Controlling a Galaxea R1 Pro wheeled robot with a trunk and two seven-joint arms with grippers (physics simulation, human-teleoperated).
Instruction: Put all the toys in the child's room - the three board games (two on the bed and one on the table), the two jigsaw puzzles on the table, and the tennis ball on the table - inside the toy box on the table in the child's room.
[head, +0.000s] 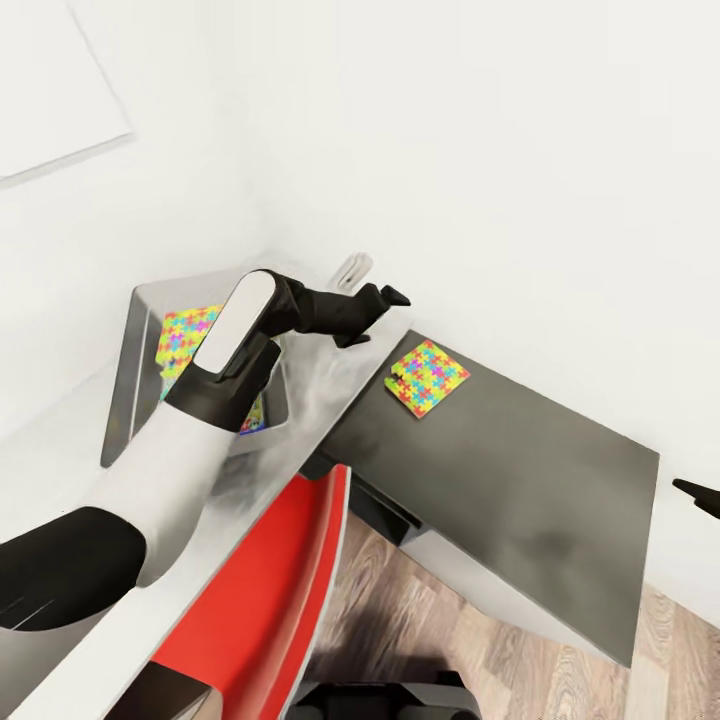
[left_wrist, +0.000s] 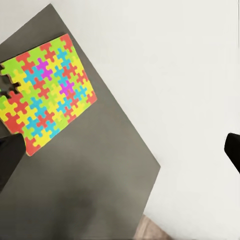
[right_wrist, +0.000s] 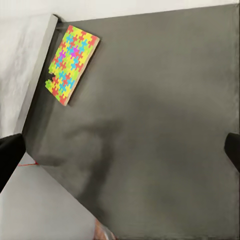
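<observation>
Jigsaw puzzle (head: 427, 377) lying flat on the lower dark grey bench (head: 520, 480), at its far left corner, hard by the edge of the pale-topped bench (head: 300, 420); same puzzle seen in the left wrist view (left_wrist: 45, 92) and the right wrist view (right_wrist: 72, 64), one piece missing along an edge. Second jigsaw puzzle (head: 185, 335) resting inside the toy box (head: 135, 330), partly hidden by the left arm. Toy box standing on the pale bench at far left, by the white wall. Left claw (head: 380, 305) hovering past the toy box, over the seam between the two benches, empty, fingers spread wide with dark tips at opposite edges of its wrist view. Right claw (head: 698, 494) just a dark tip at the right edge of the head view, held over the dark bench, empty, likewise wide. Red chair (head: 265, 590) tucked under the pale bench, wood-plank floor (head: 480, 630) below.
</observation>
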